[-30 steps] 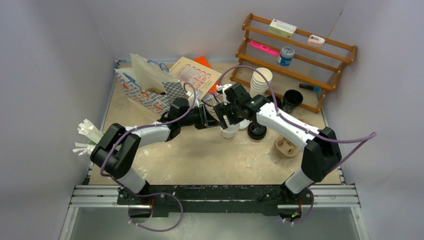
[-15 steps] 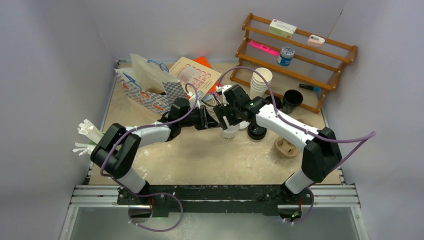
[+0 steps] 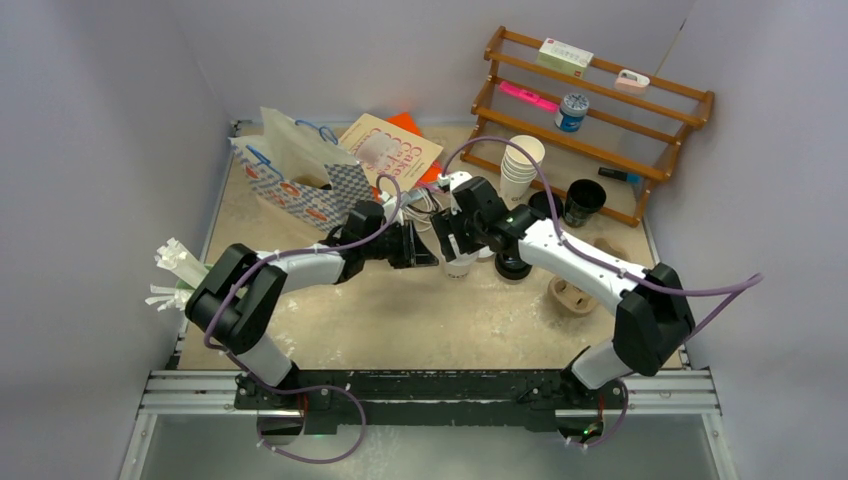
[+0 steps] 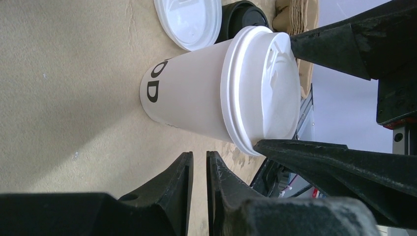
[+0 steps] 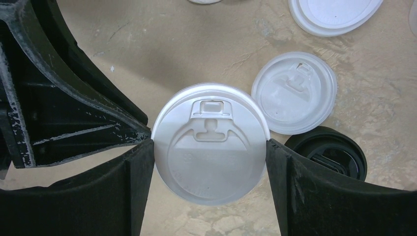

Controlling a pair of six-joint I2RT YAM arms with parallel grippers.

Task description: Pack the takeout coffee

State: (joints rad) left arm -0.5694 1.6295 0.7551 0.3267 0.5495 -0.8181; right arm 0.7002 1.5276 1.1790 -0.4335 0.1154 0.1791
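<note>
Right claw (image 5: 210, 145) pinches the white-lidded cup (image 4: 196, 98) at its lid; left claw (image 4: 199, 164) sits just beside that cup, fingers nearly pressed together.

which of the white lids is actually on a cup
The white lid pressed onto the white cup, gripped at its rim by the right gripper. The other white lids lie loose and flat on the table.

A white cup (image 4: 192, 98), topped by a white lid (image 5: 211, 147), is printed with black letters (image 4: 152, 83). A black lid (image 5: 327, 157) is seen on the mottled tan table (image 5: 196, 39). A bag (image 3: 300, 185) is patterned in blue-and-white checks; a rack (image 3: 495, 45) is reddish-brown.
</note>
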